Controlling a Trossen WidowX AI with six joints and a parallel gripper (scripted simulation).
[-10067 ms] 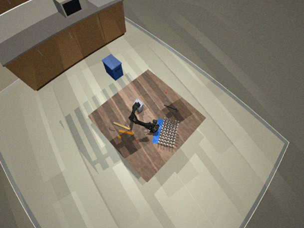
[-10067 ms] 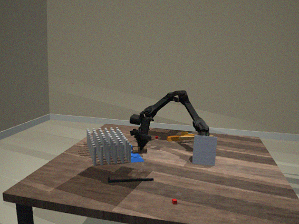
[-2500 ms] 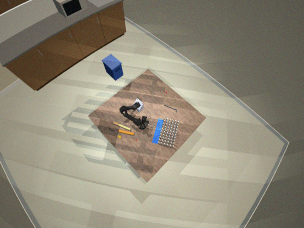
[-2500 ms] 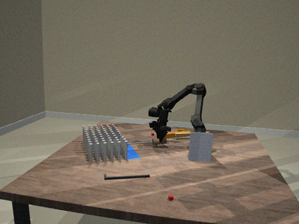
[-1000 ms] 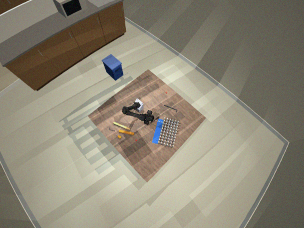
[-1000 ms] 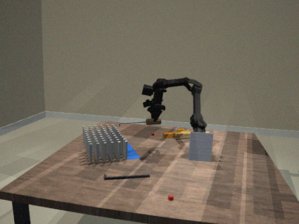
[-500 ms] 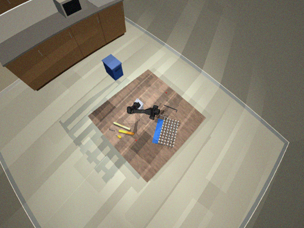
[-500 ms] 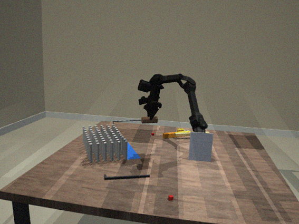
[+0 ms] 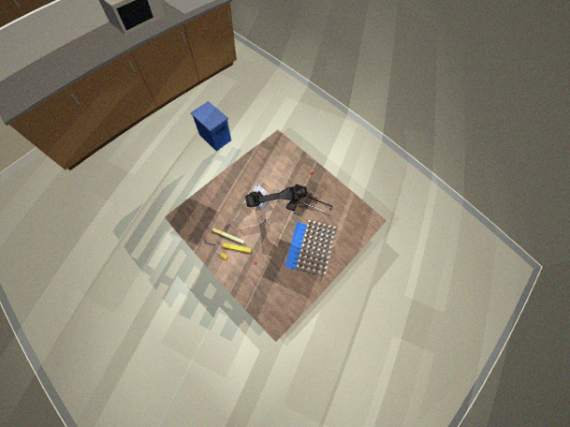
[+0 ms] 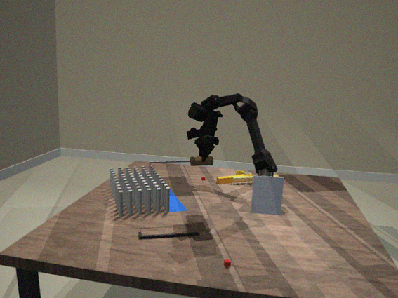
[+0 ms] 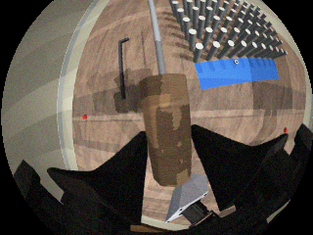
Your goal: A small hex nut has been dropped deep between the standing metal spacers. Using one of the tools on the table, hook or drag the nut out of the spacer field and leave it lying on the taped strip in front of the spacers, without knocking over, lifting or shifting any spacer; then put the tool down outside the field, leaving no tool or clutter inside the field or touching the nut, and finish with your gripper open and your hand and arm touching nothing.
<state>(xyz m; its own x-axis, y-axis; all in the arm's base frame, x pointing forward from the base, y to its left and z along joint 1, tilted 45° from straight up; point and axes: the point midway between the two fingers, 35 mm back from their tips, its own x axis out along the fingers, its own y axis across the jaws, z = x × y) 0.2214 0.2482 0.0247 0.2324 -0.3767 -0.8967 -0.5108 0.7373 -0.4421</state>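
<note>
My gripper point(image 10: 204, 158) point(image 11: 168, 132) is shut on the wooden handle of a hook tool point(image 10: 194, 160) point(image 11: 168, 110). It holds the tool above the table; the thin metal rod reaches out level, with a short downturned tip in the exterior view. The hex nut point(image 11: 236, 62) lies on the blue taped strip point(image 9: 291, 257) point(image 10: 176, 204) point(image 11: 210, 80), close to the edge nearest the spacers. The metal spacers point(image 9: 318, 246) point(image 10: 139, 196) point(image 11: 208, 30) stand upright in rows. In the wrist view the rod passes left of them. Whether it overhangs any spacer is hard to tell.
A black L-shaped hook point(image 10: 169, 235) point(image 11: 121, 69) lies beside the field. Yellow tools point(image 9: 236, 247) point(image 10: 225, 179) and a pale yellow bar point(image 9: 229, 236) lie on the table's other side. Red cubes point(image 9: 255, 262) point(image 10: 227, 263) point(image 11: 84, 117) and a grey plate point(image 10: 266, 196) by the arm's base are also there.
</note>
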